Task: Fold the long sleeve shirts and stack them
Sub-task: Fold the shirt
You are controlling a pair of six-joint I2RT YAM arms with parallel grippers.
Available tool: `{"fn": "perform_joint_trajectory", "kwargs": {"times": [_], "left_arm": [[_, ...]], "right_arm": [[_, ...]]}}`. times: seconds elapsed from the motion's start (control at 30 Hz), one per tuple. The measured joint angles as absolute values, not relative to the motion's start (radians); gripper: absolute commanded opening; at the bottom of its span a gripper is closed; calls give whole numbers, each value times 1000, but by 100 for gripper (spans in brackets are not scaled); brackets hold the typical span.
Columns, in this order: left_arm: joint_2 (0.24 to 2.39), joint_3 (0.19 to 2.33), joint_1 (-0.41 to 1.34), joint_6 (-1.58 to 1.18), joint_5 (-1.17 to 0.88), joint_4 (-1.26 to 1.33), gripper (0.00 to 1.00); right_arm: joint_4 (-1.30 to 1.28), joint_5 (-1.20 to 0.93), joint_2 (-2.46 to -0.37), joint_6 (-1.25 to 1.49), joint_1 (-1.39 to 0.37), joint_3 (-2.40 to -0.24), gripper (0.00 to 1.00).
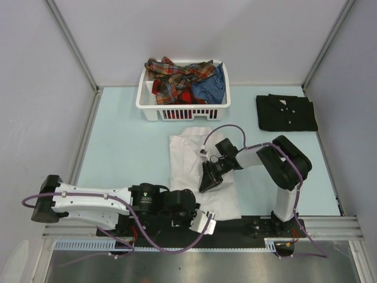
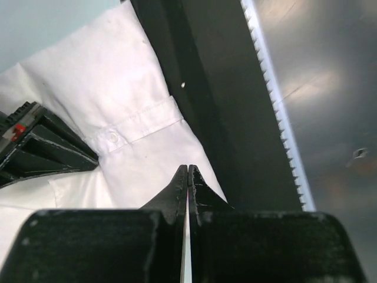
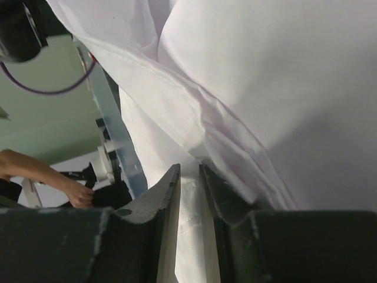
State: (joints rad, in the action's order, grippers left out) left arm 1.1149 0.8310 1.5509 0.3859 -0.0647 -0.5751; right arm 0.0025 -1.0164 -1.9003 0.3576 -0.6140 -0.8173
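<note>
A white long sleeve shirt (image 1: 191,156) lies spread in the middle of the table. My left gripper (image 1: 204,223) is at its near hem. In the left wrist view its jaws (image 2: 188,168) are pressed together with nothing between them. My right gripper (image 1: 210,178) rests on the shirt's middle. Its jaws (image 3: 189,168) stand narrowly apart with a fold of the white cloth (image 3: 283,76) pinched between them. A folded black shirt (image 1: 286,112) lies at the back right. Plaid (image 1: 177,73) and blue (image 1: 213,85) shirts are heaped in the basket.
The white slatted basket (image 1: 148,107) stands at the back centre, just beyond the white shirt's collar. A black rail (image 2: 218,118) and a toothed metal strip (image 2: 277,106) run along the near table edge. Grey walls close in both sides. A person's hand (image 3: 73,191) shows beyond the table.
</note>
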Motion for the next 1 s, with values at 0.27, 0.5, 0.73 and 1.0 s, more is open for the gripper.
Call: {"fn": "perform_joint_trajectory", "kwargs": {"times": [0.27,0.5,0.73,1.0], "left_arm": [[1087,891,1361,366,-258,-664,29],[1190,886,1480,347,-135,-591,58],[1360,871,1586,295,-82,-516,47],[1602,900,1605,239,31,-486,50]], "right_arm": [[-210,-999,-1821,221,-622,-828,32],[-256,-1004,-1832,165,-567,-909,31],[-234,-1061,-1949,185,-556,-908,27],[-199,-1125,-1988,217,-528,-898,25]]}}
